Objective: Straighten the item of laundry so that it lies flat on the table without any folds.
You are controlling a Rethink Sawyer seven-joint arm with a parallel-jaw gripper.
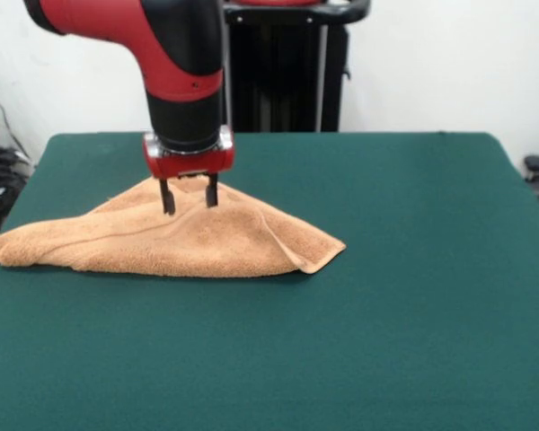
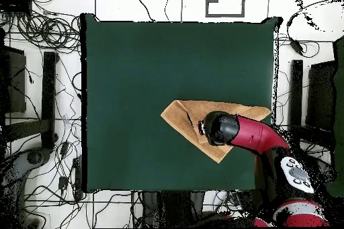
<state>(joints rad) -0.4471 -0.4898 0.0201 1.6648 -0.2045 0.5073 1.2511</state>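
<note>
The peach-orange towel [image 1: 189, 238] lies crumpled in a rough triangle on the left half of the dark green table [image 1: 404, 296], with a fold ridge across it and its right corner turned up. My gripper [image 1: 189, 202] stands upright over the towel's middle. Its two black fingers [image 1: 167, 197] are spread apart, with their tips just above the cloth and a ridge of towel between them. In the overhead view the towel [image 2: 185, 115] shows at the table's [image 2: 134, 72] lower right, and the arm covers the gripper and part of the towel. The white tag is hidden.
The robot's black pedestal [image 1: 283, 67] stands behind the table's far edge. Cables and dark equipment [image 2: 47, 92] lie on the floor around the table. The towel's left end reaches close to the table's left edge in the front view.
</note>
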